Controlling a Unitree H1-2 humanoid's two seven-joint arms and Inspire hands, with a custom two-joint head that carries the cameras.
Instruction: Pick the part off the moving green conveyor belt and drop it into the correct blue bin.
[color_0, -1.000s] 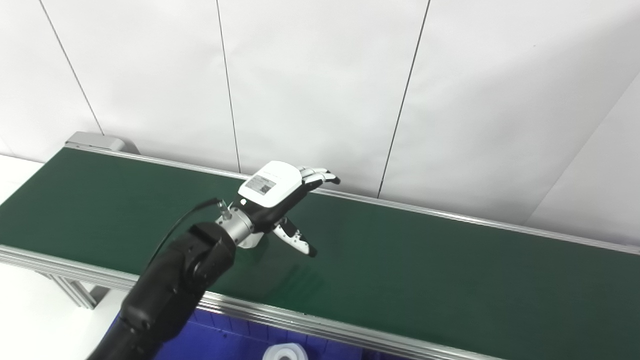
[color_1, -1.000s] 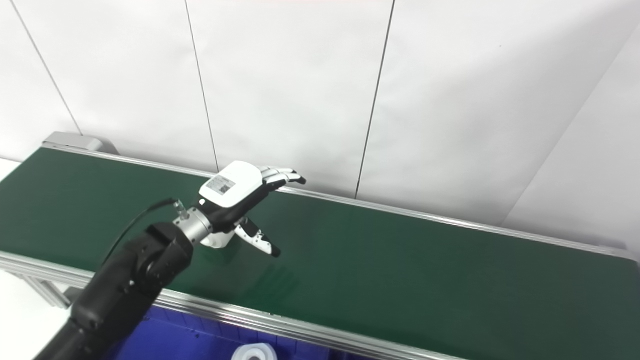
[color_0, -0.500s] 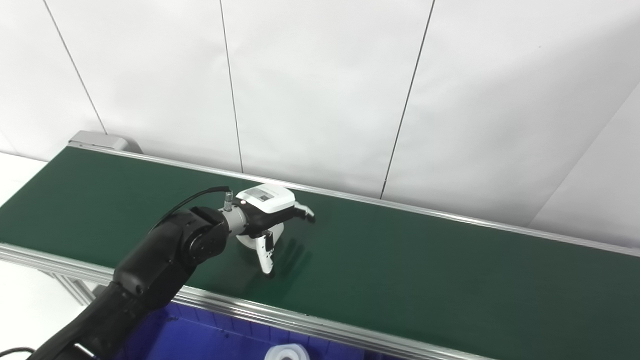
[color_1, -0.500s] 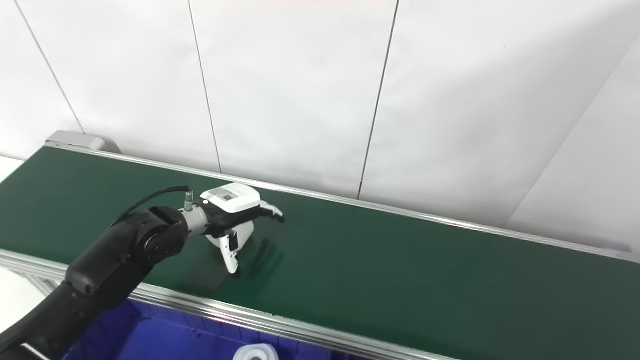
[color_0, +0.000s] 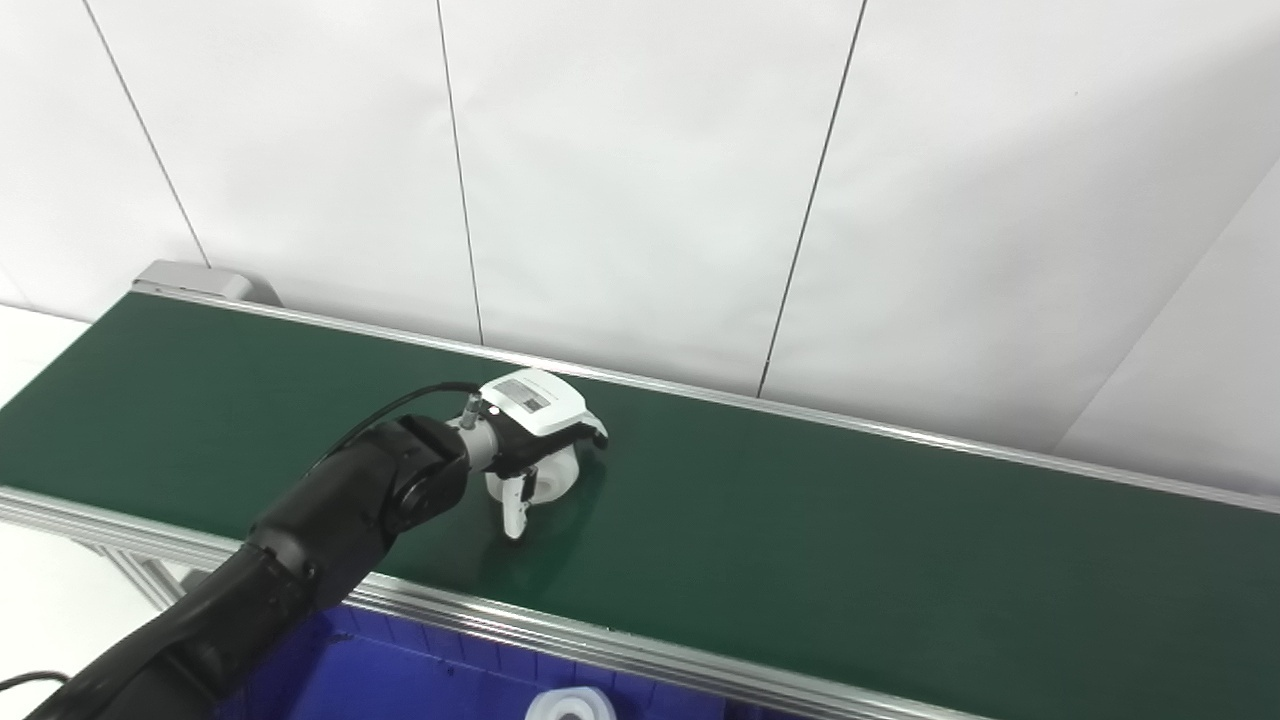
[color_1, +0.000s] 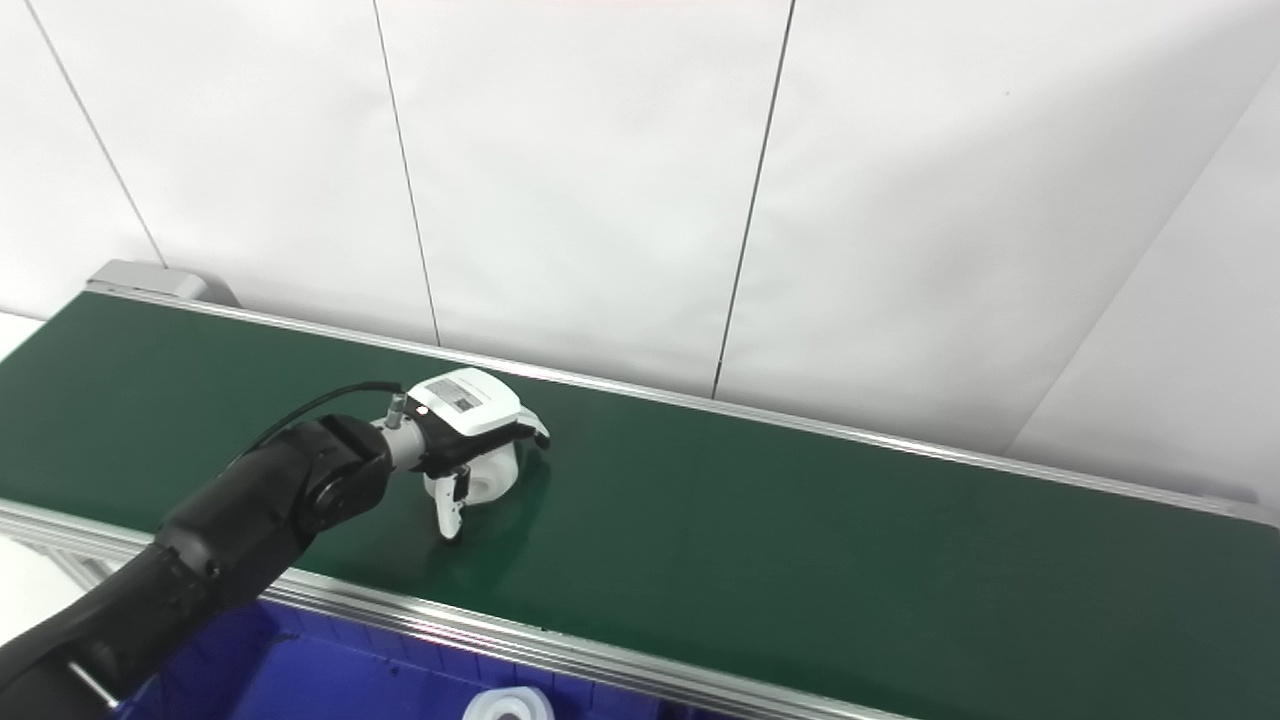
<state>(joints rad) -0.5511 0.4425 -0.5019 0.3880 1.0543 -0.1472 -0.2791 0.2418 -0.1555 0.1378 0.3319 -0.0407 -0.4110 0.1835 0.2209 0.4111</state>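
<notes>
A white round part (color_0: 558, 476) sits on the green conveyor belt (color_0: 850, 540), left of its middle. My left hand (color_0: 532, 412) lies over the part. Its fingers curl down over the part's far side and its thumb (color_0: 513, 510) points down against the near side, tip at the belt. The hand is closed around the part, which still rests on the belt. The same shows in the right eye view, with the hand (color_1: 462, 398) over the part (color_1: 492, 478). My right hand is not in view.
A blue bin (color_0: 420, 680) lies below the belt's near rail at the bottom edge, with a white round part (color_0: 570, 706) in it. The belt's aluminium near rail (color_0: 640, 655) runs between belt and bin. A white panelled wall stands behind the belt.
The left hand has come down from above the belt onto the white part. Its fingers went from spread open to curled around the part, and the thumb swung down beside it.
</notes>
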